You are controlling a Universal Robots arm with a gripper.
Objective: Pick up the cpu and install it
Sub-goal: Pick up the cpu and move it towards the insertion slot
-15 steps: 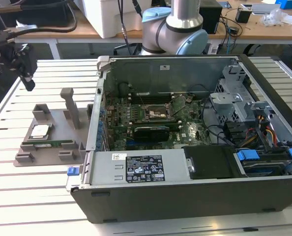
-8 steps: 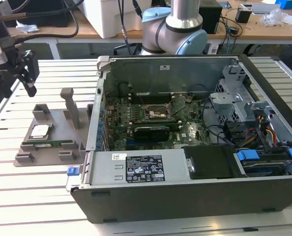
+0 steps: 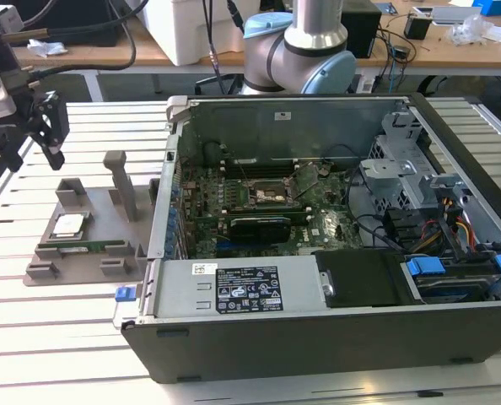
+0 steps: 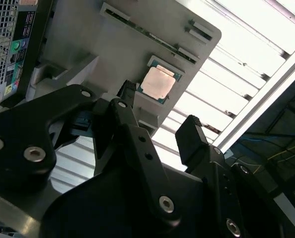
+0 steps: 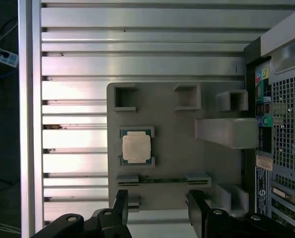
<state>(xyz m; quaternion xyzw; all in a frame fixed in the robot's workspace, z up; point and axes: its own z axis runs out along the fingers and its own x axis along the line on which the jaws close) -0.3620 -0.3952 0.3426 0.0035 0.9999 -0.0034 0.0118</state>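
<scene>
The fingers (image 5: pixel 120 204) are spread and hold nothing, poised above the grey tray (image 5: pixel 172 148) on the slatted bench (image 5: pixel 73 64). The cpu (image 5: pixel 136 148) lies flat in its tray recess, below and ahead of the fingertips, nearer one finger than midway between them. Being square, it has no long axis. Its metal top faces up and its edges run parallel to the tray's.

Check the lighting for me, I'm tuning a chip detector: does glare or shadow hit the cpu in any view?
First wrist view: the cpu is evenly lit, no shadow on it. Second wrist view: its top catches a pale sheen, and the table slats behind wash out white. Exterior view: it gives a mild bright reflection.
</scene>
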